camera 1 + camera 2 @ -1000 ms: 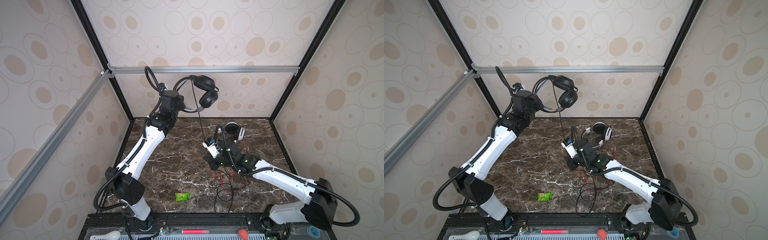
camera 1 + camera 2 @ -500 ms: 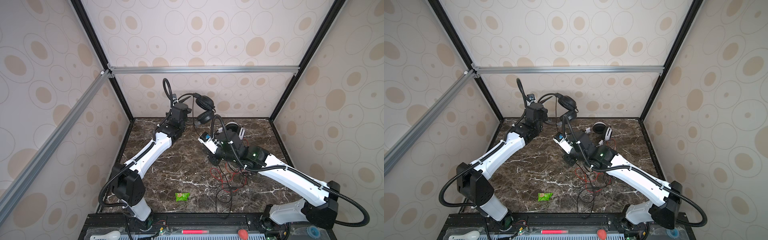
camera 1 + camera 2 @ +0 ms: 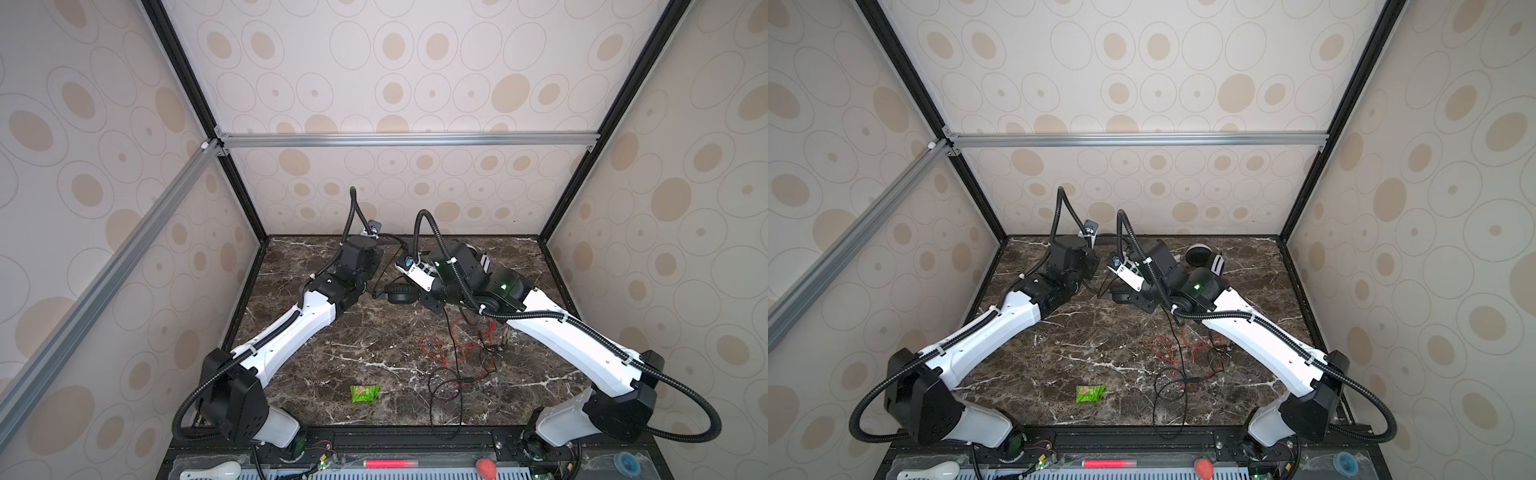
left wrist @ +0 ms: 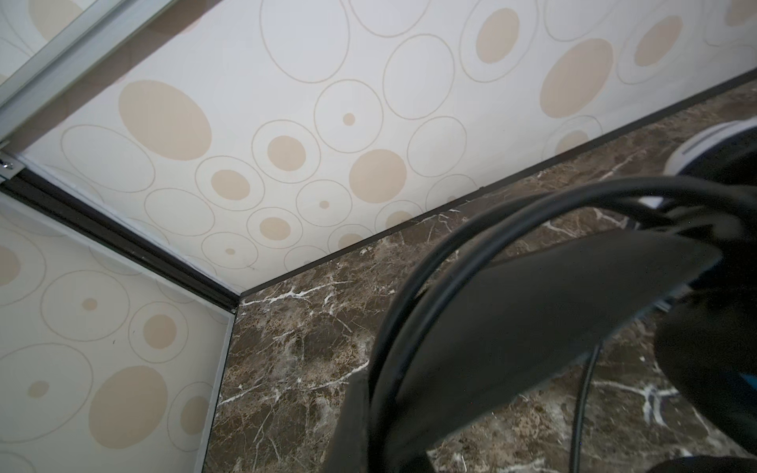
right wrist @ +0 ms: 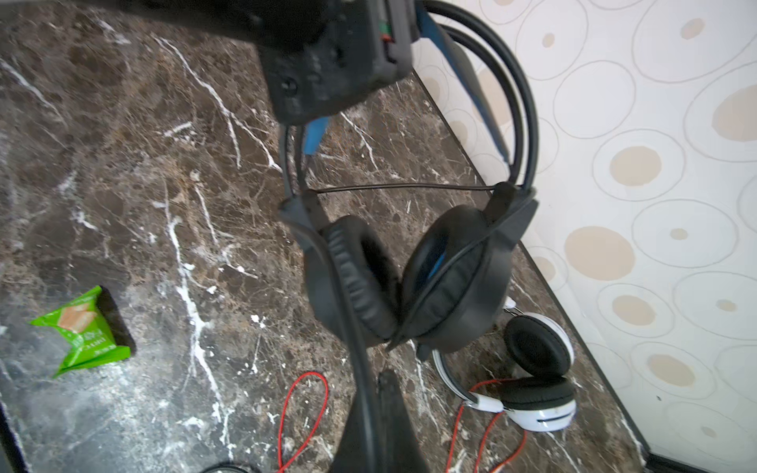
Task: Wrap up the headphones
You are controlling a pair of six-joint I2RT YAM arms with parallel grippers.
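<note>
Right wrist view, left gripper [image 5: 393, 53] clamped on black headset [image 5: 434, 282], right gripper [image 5: 381, 413] pinching cable [image 5: 360, 348].

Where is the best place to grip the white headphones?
Probably the thin white headband of the white headphones, from above. The two cushioned cups lie together beside the back wall, bulky for a pincer; the band arcs out on the side away from the wall.

At the table's [image 3: 332, 340] far middle, the middle headset [image 3: 401, 294] is between the left arm [image 3: 291, 332] and the right arm [image 3: 561, 332]. The far-right headset [image 3: 1200, 255] lies behind the right arm, by the far wall. The cables [image 3: 469, 345] sprawl right of centre, nearer than both headsets. A packet [image 3: 365, 392] lies near, left of the cables.
</note>
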